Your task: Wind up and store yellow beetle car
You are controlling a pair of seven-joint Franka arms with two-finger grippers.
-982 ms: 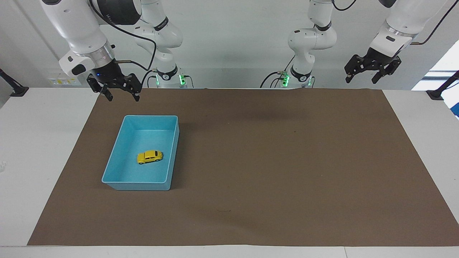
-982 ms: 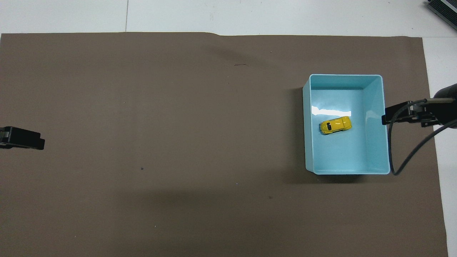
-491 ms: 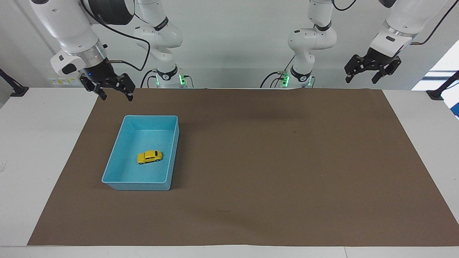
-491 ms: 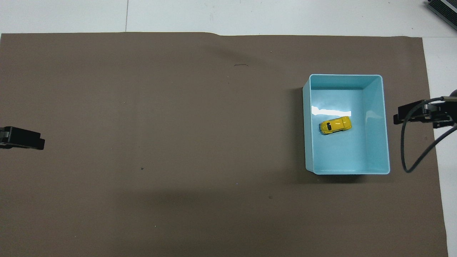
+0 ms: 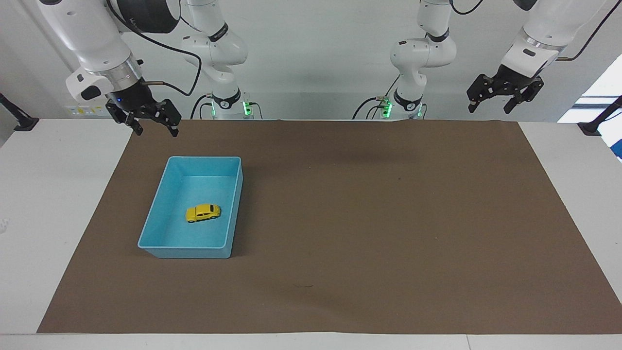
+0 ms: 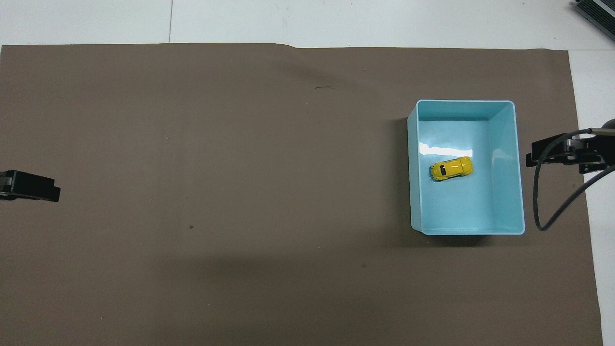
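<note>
My right gripper (image 5: 152, 127) has pulled back since a moment ago. It is still close by the blue tray (image 5: 151, 237), and it hangs up in the air over the side of the brown mat (image 5: 369, 218) at my right arm's end of the table. Its fingers are apart and hold nothing. My left gripper (image 5: 504, 99) has not moved. It waits high over the other side of the mat, at my left arm's end, with its fingers apart and empty too.

From above I see only a bit of each gripper. The left one (image 6: 30, 186) is cut off at the edge, just a black block. The right one (image 6: 567, 154) is half out of the picture, with a grey cable looping down from it.

The mat is flat, dull and brown, with a few small specks. The tray is a smooth, shiny box with straight walls and round corners, and a bright spot of light on its floor.

The yellow beetle car (image 5: 203, 213) sits on its wheels in the tray, on the floor near the middle, touching no wall. It is tiny, round on top, bright yellow with dark windows. Its wheels are too small to make out well.
</note>
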